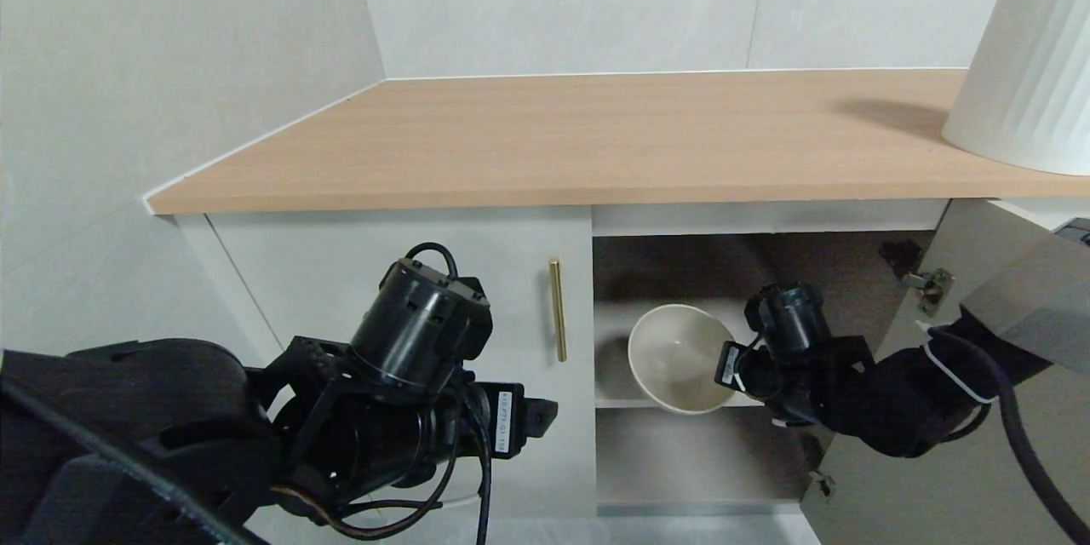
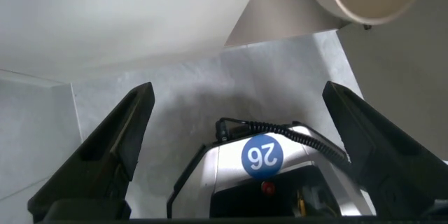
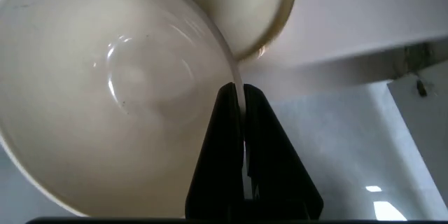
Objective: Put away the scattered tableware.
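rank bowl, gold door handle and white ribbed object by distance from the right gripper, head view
1. bowl: held in the right gripper, inside the cupboard.
2. gold door handle: on the closed door, leftward.
3. white ribbed object: on the countertop, upper right.

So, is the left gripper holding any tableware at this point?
No, the left gripper has its fingers spread wide with nothing between them; the bowl is clamped by the right gripper.
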You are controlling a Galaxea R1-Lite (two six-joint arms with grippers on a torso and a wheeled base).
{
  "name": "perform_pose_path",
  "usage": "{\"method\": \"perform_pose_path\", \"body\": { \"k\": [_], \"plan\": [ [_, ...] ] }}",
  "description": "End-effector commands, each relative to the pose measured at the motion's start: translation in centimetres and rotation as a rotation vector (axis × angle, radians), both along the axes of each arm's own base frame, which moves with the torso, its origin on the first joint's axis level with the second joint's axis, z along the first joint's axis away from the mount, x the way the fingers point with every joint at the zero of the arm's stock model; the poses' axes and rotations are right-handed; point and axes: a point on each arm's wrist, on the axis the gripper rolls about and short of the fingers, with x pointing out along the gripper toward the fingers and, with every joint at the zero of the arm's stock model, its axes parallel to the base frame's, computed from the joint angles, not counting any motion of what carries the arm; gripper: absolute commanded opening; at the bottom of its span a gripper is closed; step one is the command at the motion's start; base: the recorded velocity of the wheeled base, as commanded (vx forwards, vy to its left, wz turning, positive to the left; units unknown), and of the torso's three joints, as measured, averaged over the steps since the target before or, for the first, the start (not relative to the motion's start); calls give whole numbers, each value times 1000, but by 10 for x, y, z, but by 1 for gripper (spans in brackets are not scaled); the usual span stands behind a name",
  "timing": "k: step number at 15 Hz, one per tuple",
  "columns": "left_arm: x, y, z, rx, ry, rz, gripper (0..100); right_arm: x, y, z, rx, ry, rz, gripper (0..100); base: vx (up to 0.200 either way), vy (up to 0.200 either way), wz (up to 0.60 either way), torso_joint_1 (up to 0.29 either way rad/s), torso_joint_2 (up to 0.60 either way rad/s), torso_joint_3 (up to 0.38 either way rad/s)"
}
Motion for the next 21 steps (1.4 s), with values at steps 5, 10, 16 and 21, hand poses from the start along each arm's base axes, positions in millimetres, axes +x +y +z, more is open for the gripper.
{"method": "perform_pose_path", "body": {
  "k": [5,10,16,21],
  "plan": [
    [0,-2,-1,1,1,-3,100,38,-6,-18,10,-13,-71,0,0,0,0,0,0,0],
    [1,-2,-3,6,6,-3,100,47,-14,-23,7,-12,-98,0,0,0,0,0,0,0],
    [1,-2,-4,8,8,-3,100,54,-12,-28,5,-12,-97,0,0,0,0,0,0,0],
    [1,-2,-4,9,9,-3,100,57,-11,-32,0,-8,-95,0,0,0,0,0,0,0]
  ]
}}
